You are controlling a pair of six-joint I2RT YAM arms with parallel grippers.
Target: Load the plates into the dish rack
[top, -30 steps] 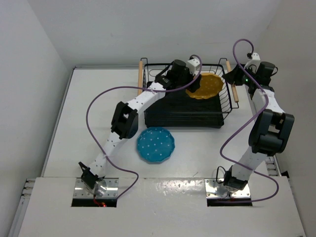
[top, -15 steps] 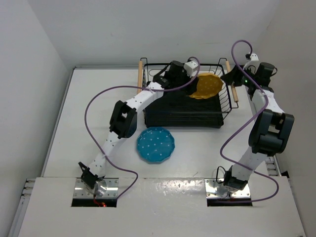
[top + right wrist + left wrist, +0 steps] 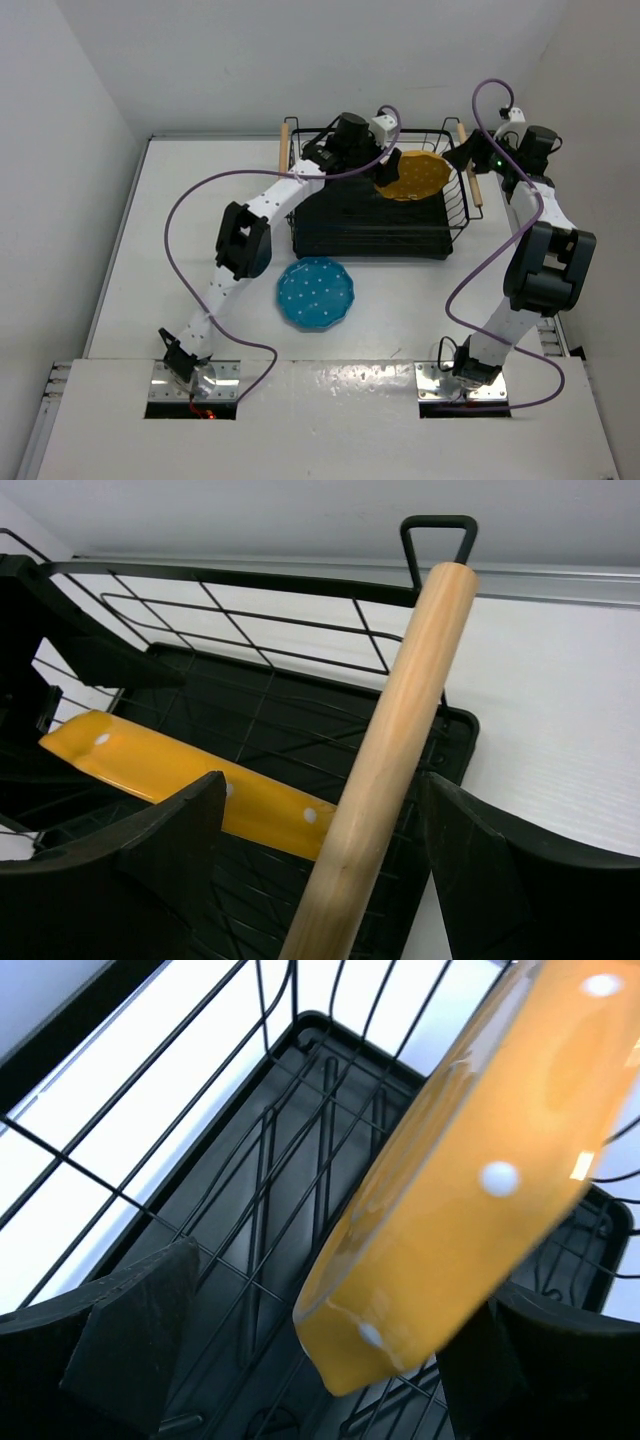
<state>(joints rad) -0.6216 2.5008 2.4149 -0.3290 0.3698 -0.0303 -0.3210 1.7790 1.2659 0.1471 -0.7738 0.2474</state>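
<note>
The yellow-orange plate (image 3: 418,175) leans tilted in the back right of the black wire dish rack (image 3: 370,238). My left gripper (image 3: 384,168) is open inside the rack. In the left wrist view the plate's rim (image 3: 470,1190) lies between the wide-apart fingers, close to the right finger (image 3: 540,1370). The teal plate (image 3: 315,292) lies flat on the table in front of the rack. My right gripper (image 3: 470,160) is open and straddles the rack's right wooden handle (image 3: 400,730), with a gap on both sides. The yellow plate (image 3: 150,765) shows behind that handle.
The rack's wire walls (image 3: 200,1110) stand around the left gripper. White walls close in the table at the left, back and right. Purple cables loop over both arms.
The left arm's wrist has barely moved and is still at the yellow plate, which stays in the rack. The right arm has not moved.
</note>
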